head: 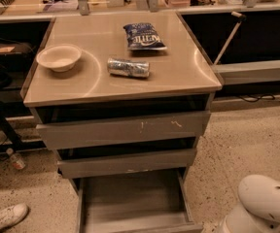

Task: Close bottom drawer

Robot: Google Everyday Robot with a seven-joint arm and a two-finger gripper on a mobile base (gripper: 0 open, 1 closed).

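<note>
Cabinet (188,76) top carries a white bowl (59,57), a crushed can (128,67) and a blue chip bag (144,36). Bottom drawer (130,198) stands pulled far out at floor level, below the slightly open middle drawer (128,162) and top drawer (123,128). White arm segment (266,203) sits at lower right, near the bottom drawer. Gripper is out of view; its state cannot be told.

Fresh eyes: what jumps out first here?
The bottom drawer stands pulled out at the foot of the cabinet. On top sit a white bowl, a can and a chip bag. The gripper is out of view; only a white arm shell shows bottom right.
</note>
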